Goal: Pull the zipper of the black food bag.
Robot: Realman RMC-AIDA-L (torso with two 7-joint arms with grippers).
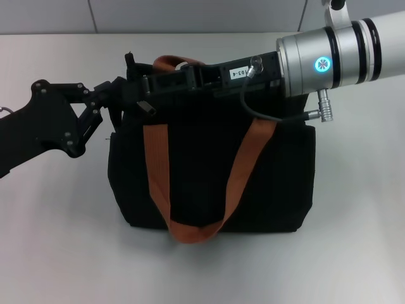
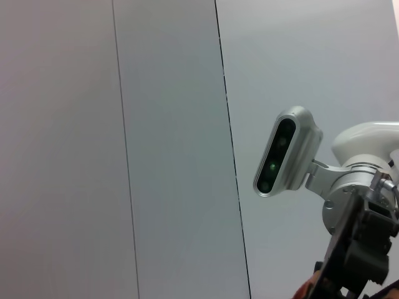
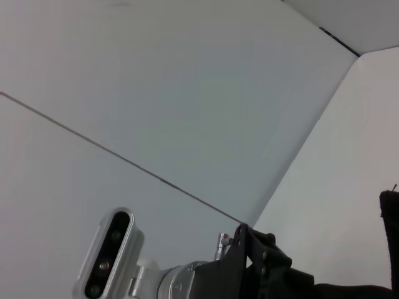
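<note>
The black food bag [image 1: 202,183] stands upright in the middle of the white table, and its orange-brown straps [image 1: 158,171] hang down its front. My left gripper [image 1: 119,92] comes in from the left and sits against the bag's top left corner. My right gripper [image 1: 142,82] reaches from the upper right along the bag's top edge, ending close to the left gripper. The zipper is mostly hidden under the two grippers. The wrist views look up at the wall; each shows the other arm's wrist camera [image 2: 283,152] [image 3: 109,252].
Bare white table [image 1: 57,253] surrounds the bag on all sides. A grey panelled wall [image 1: 190,16] runs along the far edge. A grey cable [image 1: 253,104] from the right wrist loops over the bag's top.
</note>
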